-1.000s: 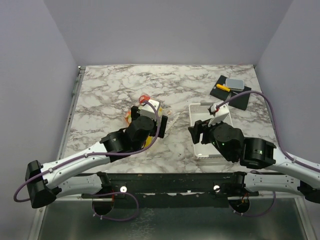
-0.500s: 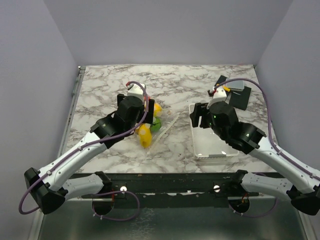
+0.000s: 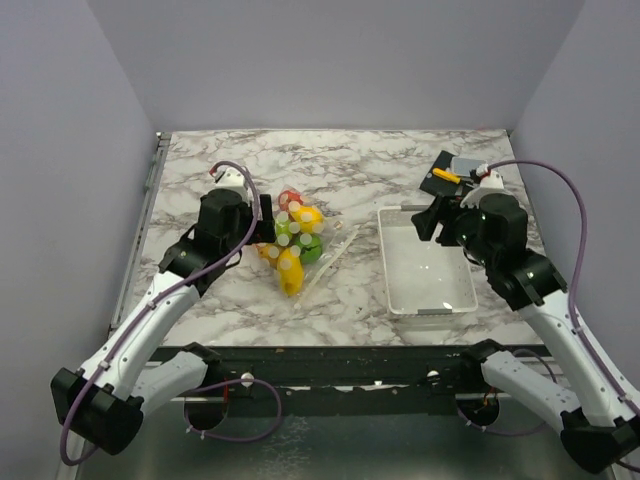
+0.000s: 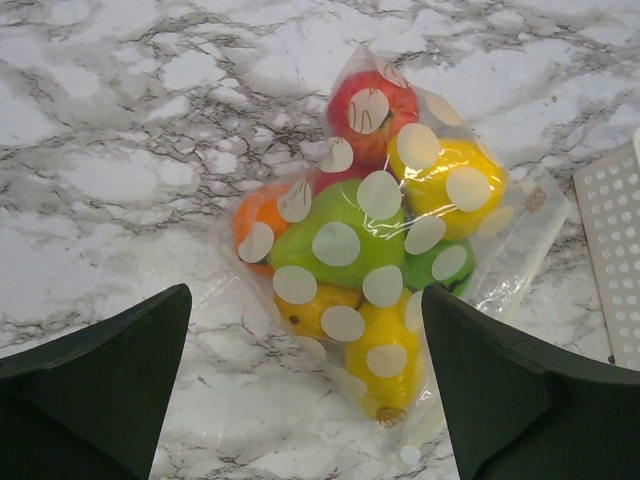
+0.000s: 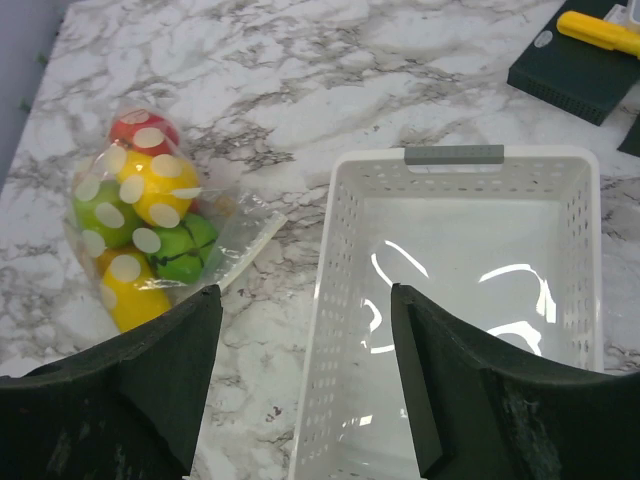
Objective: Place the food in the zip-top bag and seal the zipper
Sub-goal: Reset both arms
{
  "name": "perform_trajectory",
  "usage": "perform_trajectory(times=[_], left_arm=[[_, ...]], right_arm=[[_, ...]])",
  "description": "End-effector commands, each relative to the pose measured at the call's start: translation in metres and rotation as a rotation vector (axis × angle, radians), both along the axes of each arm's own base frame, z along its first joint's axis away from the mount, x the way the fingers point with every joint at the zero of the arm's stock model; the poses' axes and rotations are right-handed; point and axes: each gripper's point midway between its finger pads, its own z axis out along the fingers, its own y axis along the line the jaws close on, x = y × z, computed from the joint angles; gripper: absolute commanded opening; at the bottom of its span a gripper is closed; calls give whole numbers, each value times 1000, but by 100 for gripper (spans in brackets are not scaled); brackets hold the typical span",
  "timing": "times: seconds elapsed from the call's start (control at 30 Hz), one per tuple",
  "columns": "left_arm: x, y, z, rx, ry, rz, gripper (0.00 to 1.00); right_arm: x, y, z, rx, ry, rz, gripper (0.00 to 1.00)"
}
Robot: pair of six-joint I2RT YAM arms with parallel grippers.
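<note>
Marbled surface (image 4: 120, 150) carries the clear, white-dotted plastic zip-top bag (image 4: 383, 195) just ahead of the spread, empty left hand (image 4: 305, 290), with red, yellow, orange and green toy food (image 4: 300, 245) inside. Its brown mark (image 4: 535, 198) is unreadable. The released right hand (image 5: 305, 290) has the pale zipper (image 5: 252, 243) ahead-left. Its view shows most of the white slotted basket (image 5: 340, 200), the left wrist's only a corner.
</note>
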Motion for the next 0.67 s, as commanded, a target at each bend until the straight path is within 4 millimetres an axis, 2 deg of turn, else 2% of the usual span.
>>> perform_trajectory(times=[0.0,0.13,0.4,0.63], left_arm=[[-11,-14,21,-116,-87,-74,99],[-20,-12,32,-133,-142,-96,99],[-34,-1,39,-132,-224,-94,99],[-38,2,45,-142,-252,-90,99]], right_arm=[[-18,2,15,38,-104,69,74],[-24,-3,14,29,-118,62,74],[-37,-1,25,65,-203,104,76],[-41,-3,23,70,-213,103,76]])
